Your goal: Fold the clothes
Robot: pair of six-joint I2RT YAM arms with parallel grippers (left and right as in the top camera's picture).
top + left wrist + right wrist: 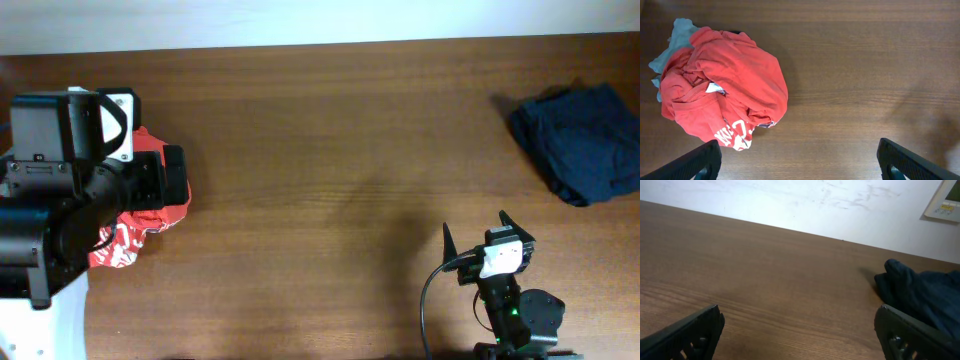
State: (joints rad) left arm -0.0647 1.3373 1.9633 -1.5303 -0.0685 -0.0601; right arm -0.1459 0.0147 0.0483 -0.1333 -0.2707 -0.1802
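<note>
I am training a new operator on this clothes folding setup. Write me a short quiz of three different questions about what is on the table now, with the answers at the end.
1. True or false: the right end effector is gripping the navy shorts.
2. Which item shows at the far edge of the crumpled red T-shirt, partly covered by it?
A. a pale grey-teal garment
B. a white towel
C. a black sock
3. In one word: is the left end effector, above the wooden table, open or shut?

Key
1. False. It is open and empty, and the shorts lie apart from it, near the table's far corner.
2. A
3. Open
</note>
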